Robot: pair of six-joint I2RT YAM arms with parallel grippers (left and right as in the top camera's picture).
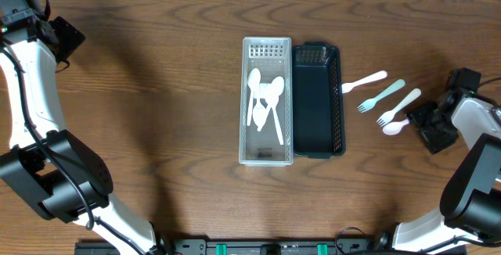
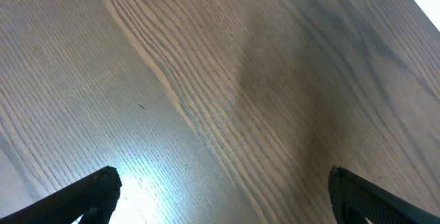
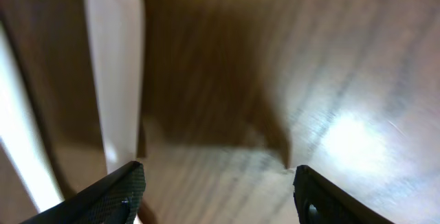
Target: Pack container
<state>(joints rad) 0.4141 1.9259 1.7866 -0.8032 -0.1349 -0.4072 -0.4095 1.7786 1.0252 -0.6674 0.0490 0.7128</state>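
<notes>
The right end effector (image 3: 216, 183) hangs open and empty, low over the bench (image 3: 357, 80). Just ahead of its fingertips lies a white spoon (image 1: 394, 127). Next come a white fork (image 1: 401, 106) and a teal fork (image 1: 382, 95). Farther out stand a black basket (image 1: 317, 106) and the clear container (image 1: 244, 98) holding white spoons (image 1: 266, 98). Farthest off, the left end effector (image 2: 220, 189) is open over bare wood.
</notes>
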